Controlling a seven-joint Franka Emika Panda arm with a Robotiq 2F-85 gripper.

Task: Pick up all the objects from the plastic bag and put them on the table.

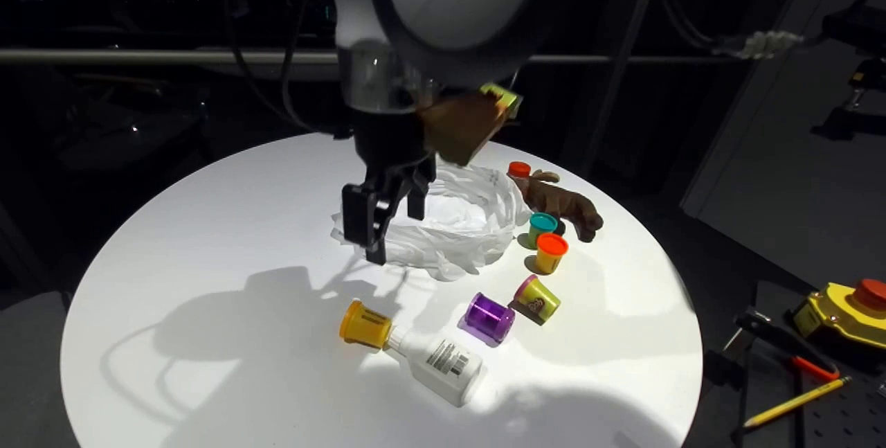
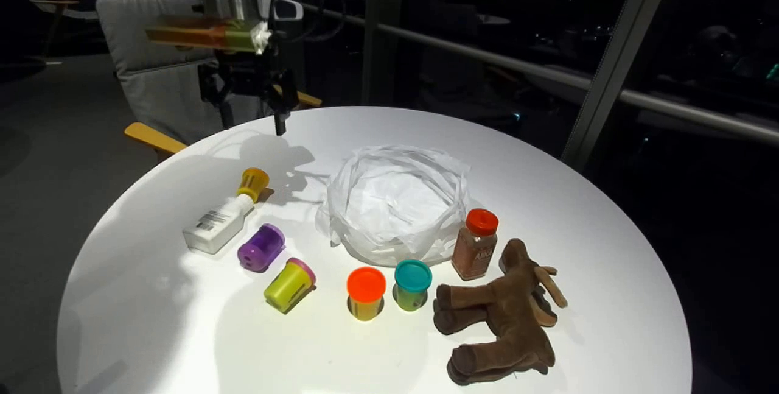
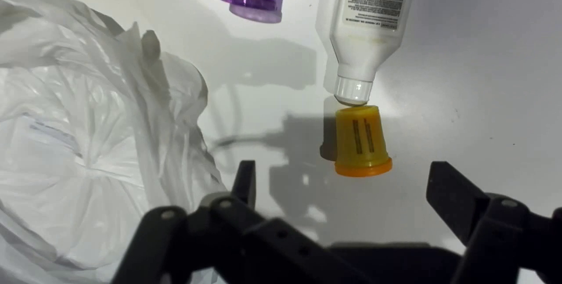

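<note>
On the round white table [image 2: 614,321] the plastic bag [image 2: 389,245] lies spread open; only wrinkled film shows inside. Around it rest a brown toy animal [image 2: 517,321], a red-capped bottle [image 2: 475,248], tubs with a teal lid [image 2: 413,278] and an orange-red lid [image 2: 366,290], a yellow tub with a pink lid [image 2: 288,284], a purple container [image 2: 261,248] and a white bottle [image 2: 213,226]. A yellow tub with an orange lid [image 3: 362,139] lies at the bottle's neck. Above the table, my gripper [image 3: 342,165] is open, holding nothing, apart from that tub.
A boxy attachment [image 2: 207,35] is fixed to the wrist above the fingers. Behind the table stands a grey chair [image 2: 152,59] with wooden armrests. Beyond the table's edge are a yellow emergency stop [image 1: 844,320] and a pencil [image 1: 796,403].
</note>
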